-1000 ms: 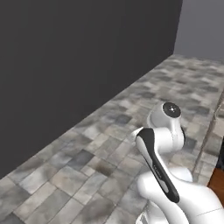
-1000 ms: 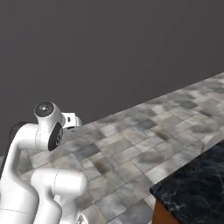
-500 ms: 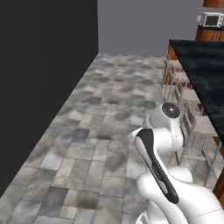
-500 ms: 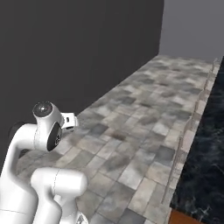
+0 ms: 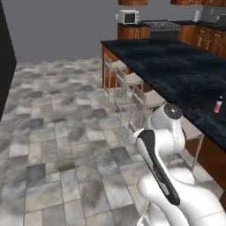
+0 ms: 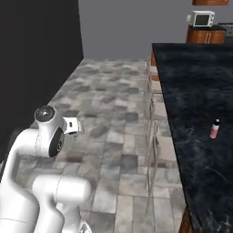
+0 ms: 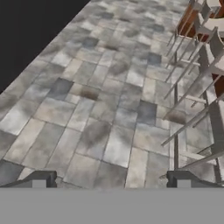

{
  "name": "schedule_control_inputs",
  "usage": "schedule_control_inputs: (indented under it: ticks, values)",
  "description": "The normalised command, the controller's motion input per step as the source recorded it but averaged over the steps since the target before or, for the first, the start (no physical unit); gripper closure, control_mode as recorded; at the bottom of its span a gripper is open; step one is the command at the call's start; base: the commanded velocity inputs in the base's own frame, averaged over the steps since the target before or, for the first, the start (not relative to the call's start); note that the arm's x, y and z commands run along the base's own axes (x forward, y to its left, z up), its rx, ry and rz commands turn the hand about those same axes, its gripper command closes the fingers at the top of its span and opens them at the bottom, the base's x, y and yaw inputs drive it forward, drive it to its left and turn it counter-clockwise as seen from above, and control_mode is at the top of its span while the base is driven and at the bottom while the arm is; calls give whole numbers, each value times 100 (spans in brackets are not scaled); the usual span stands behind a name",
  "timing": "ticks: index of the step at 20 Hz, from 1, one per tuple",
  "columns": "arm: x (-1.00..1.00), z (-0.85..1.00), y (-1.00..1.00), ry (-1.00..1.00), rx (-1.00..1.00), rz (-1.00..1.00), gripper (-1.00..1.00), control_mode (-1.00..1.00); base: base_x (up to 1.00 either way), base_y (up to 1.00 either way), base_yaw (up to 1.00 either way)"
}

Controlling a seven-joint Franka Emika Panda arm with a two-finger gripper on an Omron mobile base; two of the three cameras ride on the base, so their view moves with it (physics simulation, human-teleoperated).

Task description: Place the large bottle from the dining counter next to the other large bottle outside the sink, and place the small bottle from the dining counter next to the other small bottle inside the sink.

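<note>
the end effector (image 7: 111, 181) stands spread wide with nothing between its two dark fingertips (image 7: 39, 180), hanging above the grey stone tile floor (image 7: 100, 100) beside the metal legs of the bar stools (image 7: 199, 83). the small bottle (image 6: 214, 129) is pinkish red with a white neck and a dark cap, upright on the black speckled dining counter (image 6: 195, 91), well apart from the end effector; in the left base view it (image 5: 218, 105) sits near the picture's right edge. it is too small to read any label. the stools (image 5: 132, 95) line the counter's (image 5: 176, 66) near side, partly hidden behind the arm. the white arm folds up from the base, elbow high, its hand turned down toward the floor. a microwave (image 5: 127, 17) sits on the far cabinets
</note>
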Motion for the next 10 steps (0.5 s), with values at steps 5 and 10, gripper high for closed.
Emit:
schedule_control_inputs:
  ticks: [5,10]
  values:
    - [0,0,0,0,0,0,-100,100,91,50,-67]
    - [0,0,0,0,0,0,-100,100,87,50,-59]
